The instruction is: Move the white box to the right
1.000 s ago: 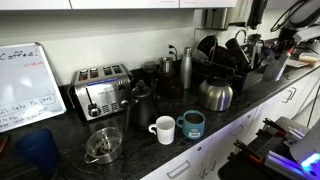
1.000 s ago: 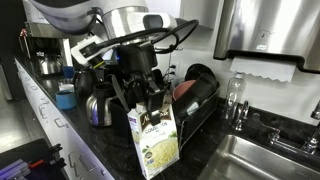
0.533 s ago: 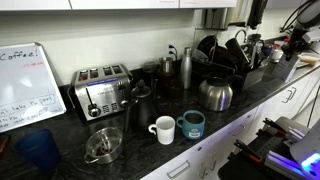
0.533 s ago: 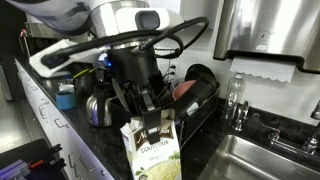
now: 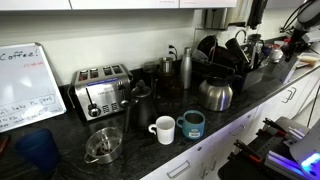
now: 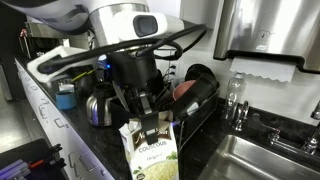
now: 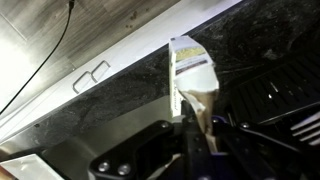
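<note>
The white box (image 6: 150,153) is a tall narrow carton with bold print, standing near the front edge of the dark counter (image 6: 105,150). My gripper (image 6: 150,121) comes down from above and is shut on its top. In the wrist view the box (image 7: 190,72) sticks out between my dark fingers (image 7: 192,128), which pinch its folded top. The steel kettle (image 6: 98,108) stands behind the box, apart from it. In an exterior view the kettle (image 5: 215,95) is clear, but I cannot make out the box at the far right end.
A black dish rack (image 6: 196,100) stands right behind the box and a sink (image 6: 262,160) lies beside it. Elsewhere on the counter are a toaster (image 5: 102,90), a white mug (image 5: 163,129), a teal mug (image 5: 192,123), a whiteboard (image 5: 25,85) and a blue cup (image 5: 37,150).
My gripper and the box have shifted a little lower and toward the camera along the counter edge. In the last half second they barely moved.
</note>
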Available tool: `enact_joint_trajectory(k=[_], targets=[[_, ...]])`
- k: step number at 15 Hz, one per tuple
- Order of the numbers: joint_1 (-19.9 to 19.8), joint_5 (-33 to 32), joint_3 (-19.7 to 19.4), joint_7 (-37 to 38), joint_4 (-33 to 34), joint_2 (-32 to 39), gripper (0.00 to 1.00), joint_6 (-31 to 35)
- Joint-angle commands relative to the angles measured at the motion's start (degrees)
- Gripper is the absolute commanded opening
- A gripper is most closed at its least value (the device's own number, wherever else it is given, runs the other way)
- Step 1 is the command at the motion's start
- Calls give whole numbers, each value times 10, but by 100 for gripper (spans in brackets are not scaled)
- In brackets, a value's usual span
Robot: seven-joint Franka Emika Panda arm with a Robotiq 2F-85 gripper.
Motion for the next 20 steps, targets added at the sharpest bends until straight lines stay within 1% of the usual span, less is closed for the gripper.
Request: enact_joint_trajectory(k=[1, 6, 13, 20], targets=[[1, 23, -1, -15, 4, 12, 1, 4], [3, 35, 1, -18, 8, 30, 1, 0], [5, 48, -4, -25, 7, 32, 1, 2], [11, 80, -14, -54, 9, 39, 1, 1]])
